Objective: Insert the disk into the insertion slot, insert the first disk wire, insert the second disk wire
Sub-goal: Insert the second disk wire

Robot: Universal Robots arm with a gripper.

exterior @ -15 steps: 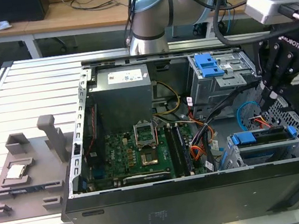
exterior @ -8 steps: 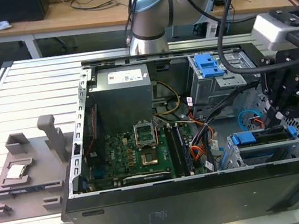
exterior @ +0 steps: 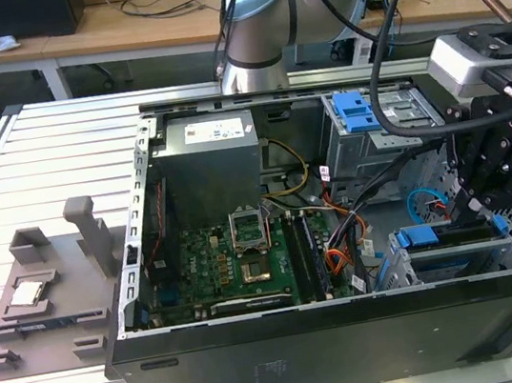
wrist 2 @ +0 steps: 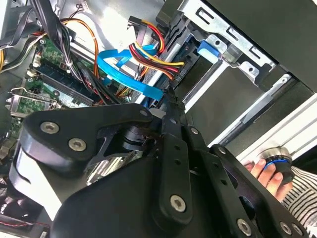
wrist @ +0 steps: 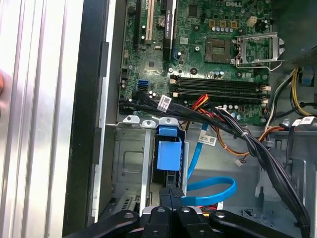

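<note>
Slotted aluminium table top [exterior: 4,181] carries the whole scene in the exterior view; behind it stand wooden benches [exterior: 115,25] strewn with cables. At the exterior view's left a grey fixture plate [exterior: 46,300] lies flat on the table, with one tall upright post. In the middle sits an open black computer case [exterior: 291,360]. Inside it are a green motherboard [exterior: 239,271] and a grey power supply [exterior: 208,160] with a white label [exterior: 213,131]; its print is too small to read. Towards the exterior view's right, a metal bay with a blue latch [exterior: 357,111] stands at the far side of the case. Nearer the camera is the insertion slot [exterior: 398,271], and the disk [exterior: 422,236] sits inside it, its blue carrier facing up; both wrist views show that carrier lodged in the cage [wrist: 168,153] [wrist 2: 208,49]. The gripper [exterior: 466,208] hangs just over the disk's inner end; in the first wrist view its fingers [wrist: 166,196] are drawn narrow, nearly together, and whatever lies between them is hidden. A blue flat wire [wrist: 210,191] loops just beside them, and white tags [wrist: 163,103] on the black wire bundle bear print I cannot read. In the second wrist view a red, yellow and black wire bundle [wrist 2: 158,52] runs beside the blue wire [wrist 2: 126,74]; a person's hand [wrist 2: 262,173] in a striped sleeve [wrist 2: 304,183] rests on a blue-ringed knob [wrist 2: 277,163].
</note>
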